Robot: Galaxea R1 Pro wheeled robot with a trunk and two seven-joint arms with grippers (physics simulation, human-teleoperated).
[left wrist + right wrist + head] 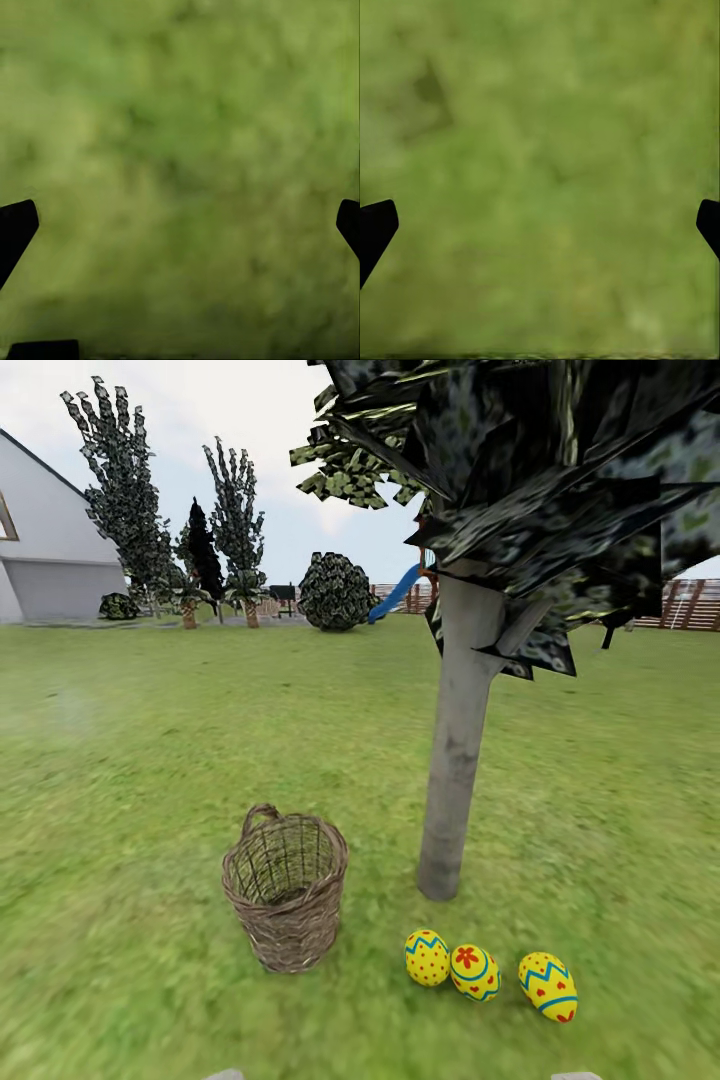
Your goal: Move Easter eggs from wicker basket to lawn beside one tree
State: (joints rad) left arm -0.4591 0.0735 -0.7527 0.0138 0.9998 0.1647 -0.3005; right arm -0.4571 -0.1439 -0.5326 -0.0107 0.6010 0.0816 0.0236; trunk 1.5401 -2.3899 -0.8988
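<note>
Since three eggs (490,970) are laid in row on lawn (120,760) near tree (455,760), basket (287,890) seen empty; task judged done. Both grippers' jaws spread wide over grass.

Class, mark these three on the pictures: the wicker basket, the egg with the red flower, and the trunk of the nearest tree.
wicker basket (290,935): head view, front of the woven wall.
egg with the red flower (474,971): head view, middle of its shell.
tree trunk (455,760): head view, halfway up the pale bark.
</note>
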